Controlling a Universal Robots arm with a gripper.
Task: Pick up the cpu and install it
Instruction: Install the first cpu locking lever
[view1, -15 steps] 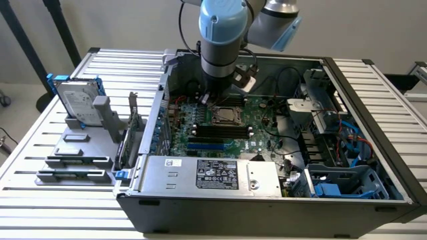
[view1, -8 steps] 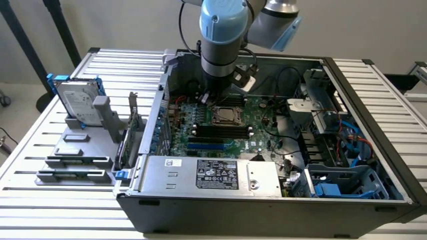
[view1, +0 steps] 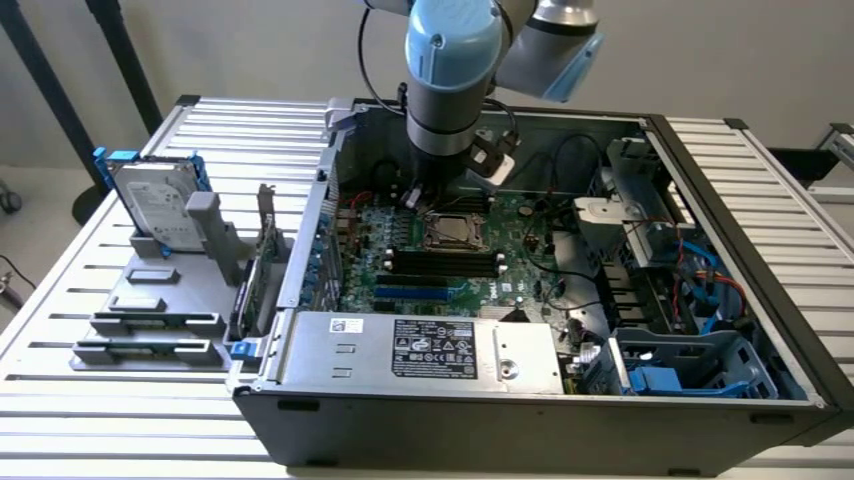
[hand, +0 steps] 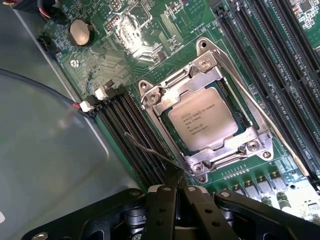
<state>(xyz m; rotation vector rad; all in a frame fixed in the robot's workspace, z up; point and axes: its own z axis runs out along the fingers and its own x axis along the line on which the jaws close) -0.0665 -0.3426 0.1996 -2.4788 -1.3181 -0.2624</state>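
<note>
The cpu (hand: 202, 124), a small square chip with a silvery top and printed text, lies flat in its socket on the green motherboard (hand: 150, 30). The metal retention frame (hand: 165, 97) is folded down around its edges. My gripper (hand: 175, 181) hangs just beside one corner of the socket, its black fingers shut together. A thin wire lever (hand: 147, 147) runs from over the memory slots to my fingertips; whether it is pinched between them I cannot tell. In the exterior view the arm (view1: 454, 90) reaches down into the open computer case, right above the cpu (view1: 451, 232).
Black memory slots (hand: 125, 135) flank the socket on both sides. A round coin battery (hand: 80, 32) sits farther off. The case walls (view1: 721, 200), a power supply (view1: 420, 350) and cables (view1: 694, 270) crowd the board. At the exterior view's left a grey rack (view1: 154, 310) holds a blue-framed hard drive (view1: 154, 205).
</note>
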